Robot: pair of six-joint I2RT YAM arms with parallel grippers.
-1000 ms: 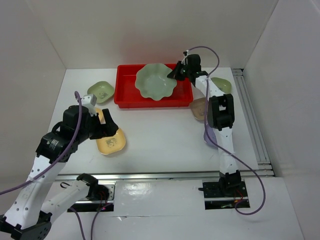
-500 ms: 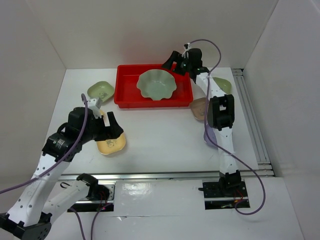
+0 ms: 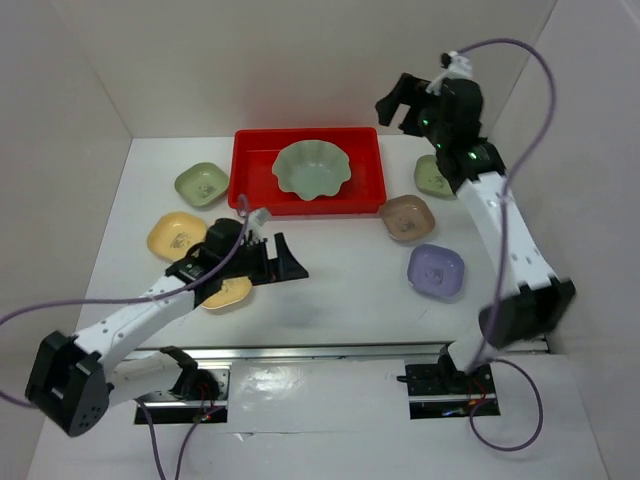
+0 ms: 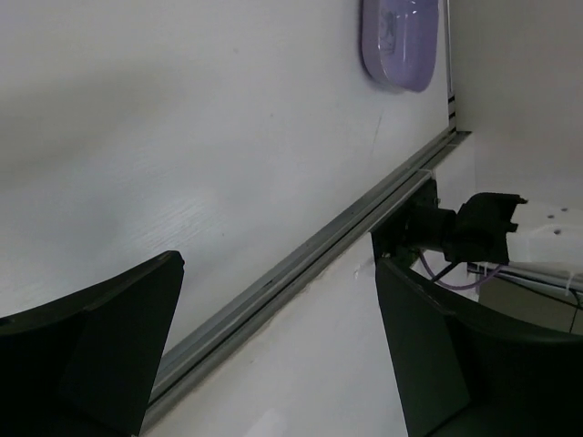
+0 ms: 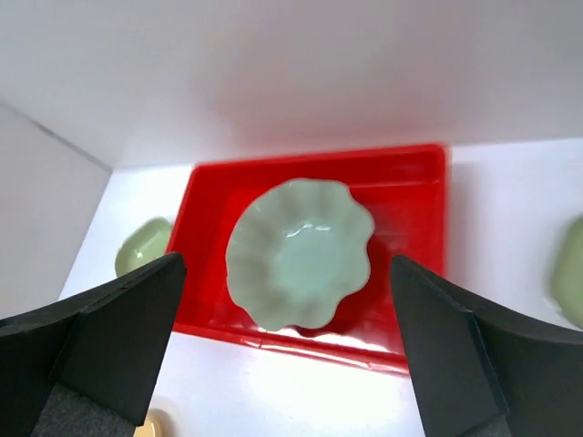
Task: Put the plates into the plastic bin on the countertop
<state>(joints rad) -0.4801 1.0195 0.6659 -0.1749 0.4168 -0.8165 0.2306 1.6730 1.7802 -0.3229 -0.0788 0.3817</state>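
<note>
Inside the plastic bin (image 3: 258,172) at the back of the countertop (image 3: 340,300) I see the large pale-green plate (image 3: 312,168) lying flat, its whole scalloped rim within the red walls. My right gripper (image 3: 398,105) hangs up near the back wall, beyond the bin's right end. Its wrist camera shows the fingers spread wide with nothing between them. My left gripper (image 3: 290,258) reaches out sideways over bare countertop, in front of the bin. Its jaws are also wide and empty, and it does not touch the surface.

Four small dishes lie outside the bin in clear view or nearly so: a green dish (image 3: 201,184) left of it, a yellow dish (image 3: 177,236) nearer me, a brown dish (image 3: 406,217) just off the bin's right front corner, and a lavender dish (image 3: 436,271) in front of that. A second green dish (image 3: 430,178) is partly hidden behind my right arm. A tan dish (image 3: 235,293) is half covered by my left arm. From the left wrist I get countertop, the front rail (image 4: 319,246), the base of my right arm, and the lavender dish cut off at the top edge.
</note>
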